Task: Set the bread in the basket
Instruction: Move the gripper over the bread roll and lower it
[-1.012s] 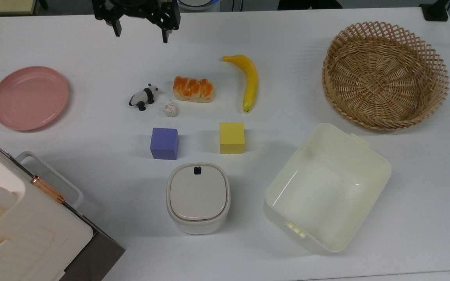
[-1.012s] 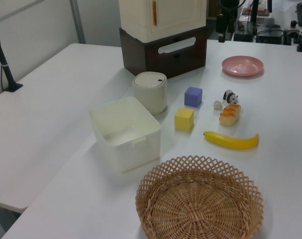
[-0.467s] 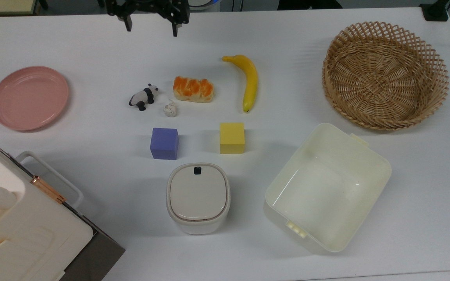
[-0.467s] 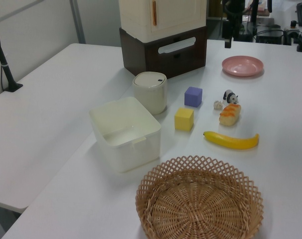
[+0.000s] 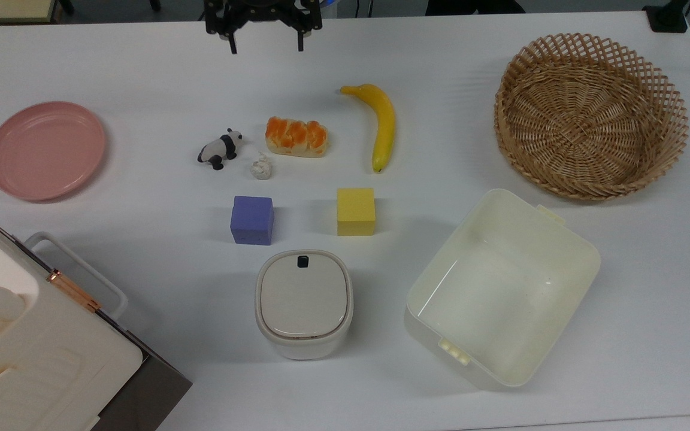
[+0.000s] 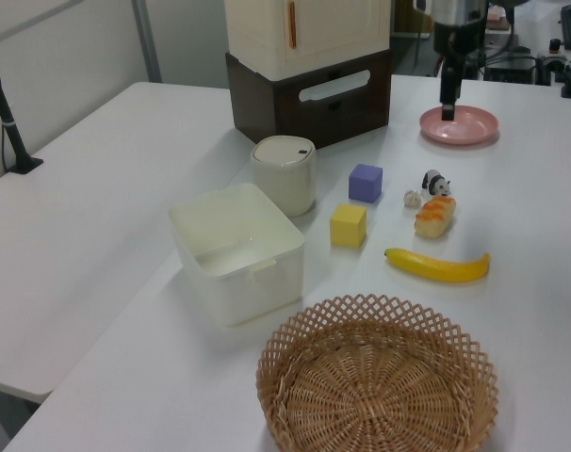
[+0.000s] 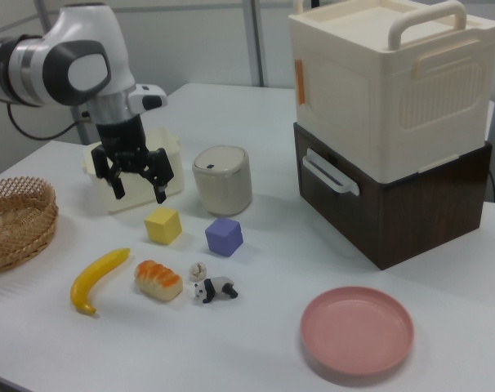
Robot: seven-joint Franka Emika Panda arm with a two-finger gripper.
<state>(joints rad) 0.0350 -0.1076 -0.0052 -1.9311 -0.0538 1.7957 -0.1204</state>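
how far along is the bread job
Nothing is done yet: the bread lies on the table between the toy panda and the banana, and the basket holds nothing. The gripper hangs open and empty above the table, short of the bread. Left: reach, grasp, carry, release.

Bright even light, soft shadows, sharp

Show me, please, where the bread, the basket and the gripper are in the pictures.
bread [image 5: 296, 137]: top view, on its glazed orange top.
basket [image 5: 590, 115]: top view, on its woven bottom.
gripper [image 7: 138, 189]: right view, midway between its open fingertips.
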